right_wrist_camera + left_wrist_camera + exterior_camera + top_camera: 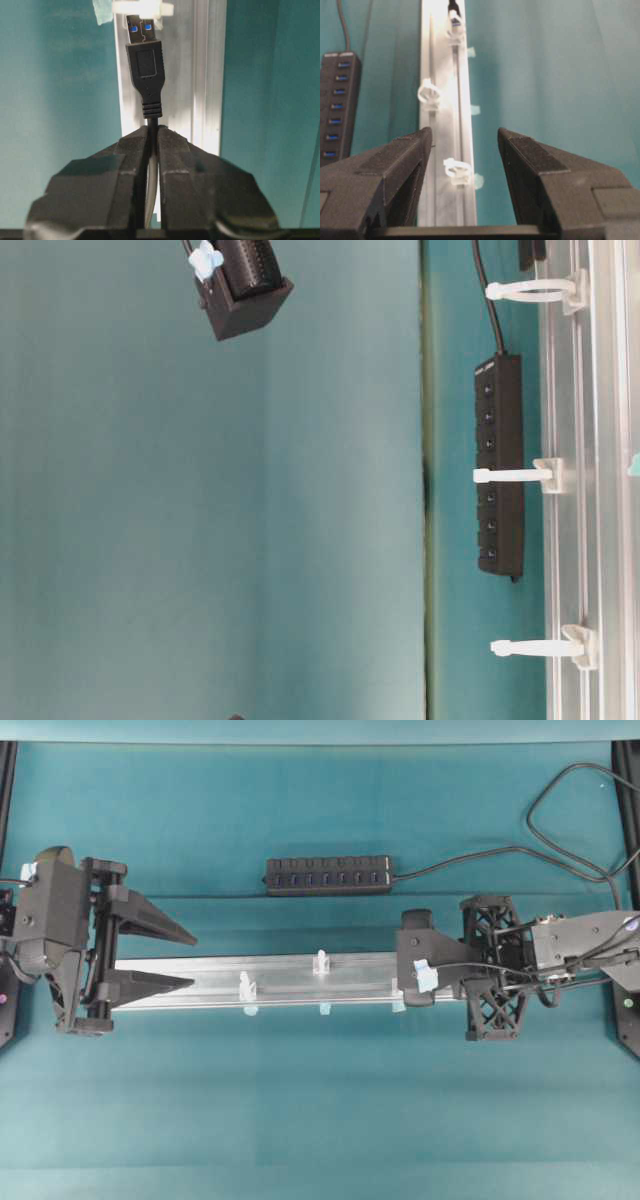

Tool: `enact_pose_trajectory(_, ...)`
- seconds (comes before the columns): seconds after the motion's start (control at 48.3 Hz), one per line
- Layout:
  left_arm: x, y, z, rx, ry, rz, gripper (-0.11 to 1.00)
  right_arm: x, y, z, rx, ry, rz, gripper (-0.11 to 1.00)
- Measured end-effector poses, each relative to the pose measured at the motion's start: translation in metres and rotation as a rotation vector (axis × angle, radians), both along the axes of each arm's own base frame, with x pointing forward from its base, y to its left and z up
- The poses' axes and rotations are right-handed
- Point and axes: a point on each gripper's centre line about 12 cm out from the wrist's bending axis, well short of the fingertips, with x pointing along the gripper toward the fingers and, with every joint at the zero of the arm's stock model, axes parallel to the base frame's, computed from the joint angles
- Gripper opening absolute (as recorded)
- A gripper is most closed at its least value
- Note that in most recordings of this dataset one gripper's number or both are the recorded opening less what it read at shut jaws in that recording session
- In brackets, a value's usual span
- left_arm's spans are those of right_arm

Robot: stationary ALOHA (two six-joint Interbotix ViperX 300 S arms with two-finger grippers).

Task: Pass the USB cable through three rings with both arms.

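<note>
The USB cable's black plug sticks out ahead of my right gripper, which is shut on the cord just behind it. The plug's metal tip is at the mouth of the nearest white ring. In the overhead view the right gripper sits over the right end of the silver rail, partly hiding that ring. The other two rings stand further left. My left gripper hovers at the rail's left end, open and holding nothing, looking along the three rings.
A black multi-port hub lies behind the rail, and its cord loops off to the back right. Small teal tape tabs hold the rail to the teal cloth. In the table-level view the hub runs alongside the rail.
</note>
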Motion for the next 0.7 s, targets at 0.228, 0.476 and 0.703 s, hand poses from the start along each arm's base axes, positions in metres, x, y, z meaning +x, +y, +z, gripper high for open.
enact_pose_trajectory(0.228, 0.0, 0.0, 0.0, -0.001, -0.002, 0.001, 0.62, 0.004, 0.001, -0.001, 0.004, -0.03, 0.006, -0.09)
enact_pose_trajectory(0.476, 0.009, 0.0, -0.001, 0.0, 0.002, 0.0, 0.62, 0.009, 0.001, -0.001, 0.009, -0.068, 0.011, -0.09)
enact_pose_trajectory(0.703, 0.028, 0.003, -0.004, 0.001, 0.026, 0.008, 0.62, 0.013, 0.001, 0.0, 0.014, -0.098, 0.01, -0.09)
